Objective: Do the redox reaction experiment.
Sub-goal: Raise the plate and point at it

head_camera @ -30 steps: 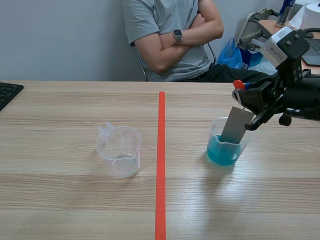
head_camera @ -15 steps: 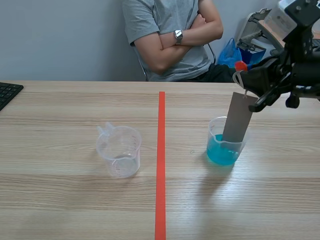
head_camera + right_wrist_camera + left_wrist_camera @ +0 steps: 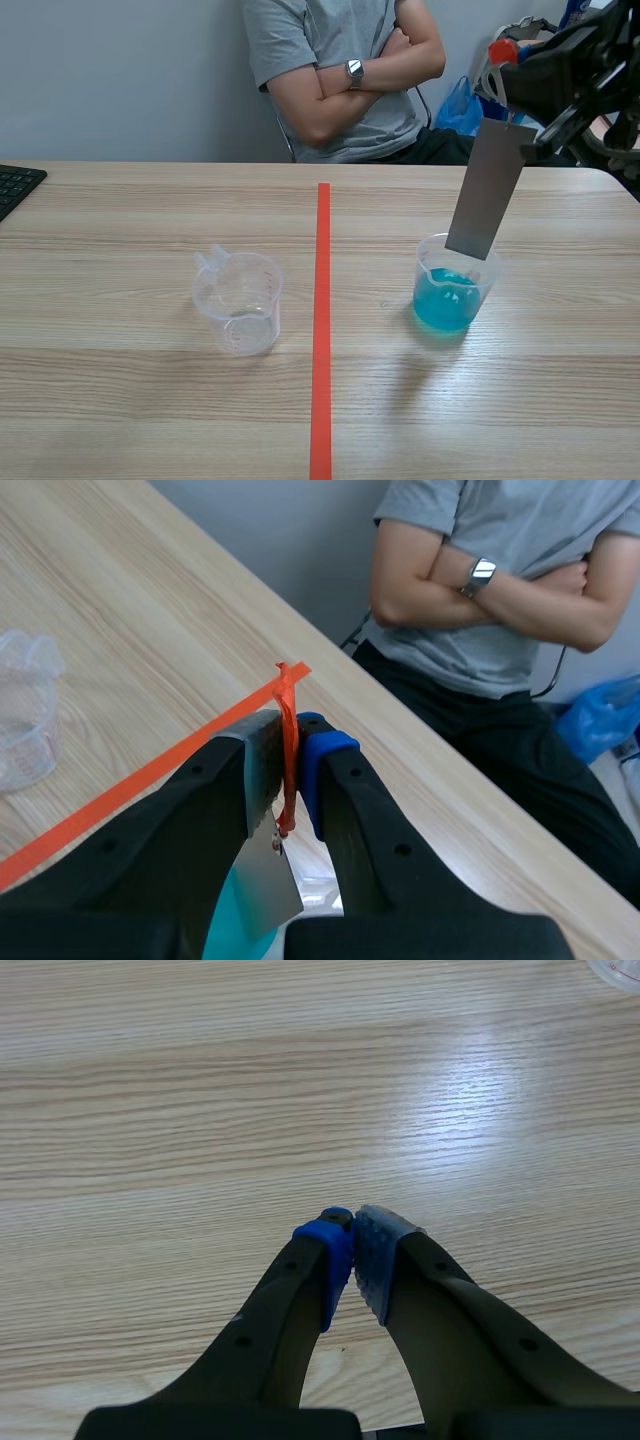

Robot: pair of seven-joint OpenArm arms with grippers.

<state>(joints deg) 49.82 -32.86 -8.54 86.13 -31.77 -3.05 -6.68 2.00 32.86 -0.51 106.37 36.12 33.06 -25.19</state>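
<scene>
**Scene view.** The right gripper [image 3: 508,62] is raised at 1 o'clock from the beaker of blue liquid [image 3: 452,290]. Its fingers are closed on an orange-red strip [image 3: 503,49], and a grey metal plate [image 3: 487,188] hangs from that strip. The plate is tilted, with its top toward 1 o'clock. Its lower edge lies over the beaker's mouth, but whether that edge sits inside the rim or just above it cannot be told from this angle. The beaker stands on the wooden table [image 3: 120,400] at 3 o'clock from the orange-red tape line [image 3: 322,330]. An empty clear beaker [image 3: 238,300] stands at 9 o'clock from the line, well apart from the first. A person [image 3: 340,75] sits at 12 o'clock across the table with arms folded, a wristwatch [image 3: 355,72] on one arm. A keyboard [image 3: 15,185] lies at the table's 9 o'clock edge.

**Right wrist view.** The fingers of the right gripper [image 3: 290,745] pinch the orange-red strip [image 3: 288,730]. The plate [image 3: 262,875] hangs under them, with blue liquid showing beneath it.

**Left wrist view.** The left gripper [image 3: 352,1250] is closed, its dotted pads [image 3: 330,1260] meeting with nothing between them, over bare table [image 3: 200,1110].
</scene>
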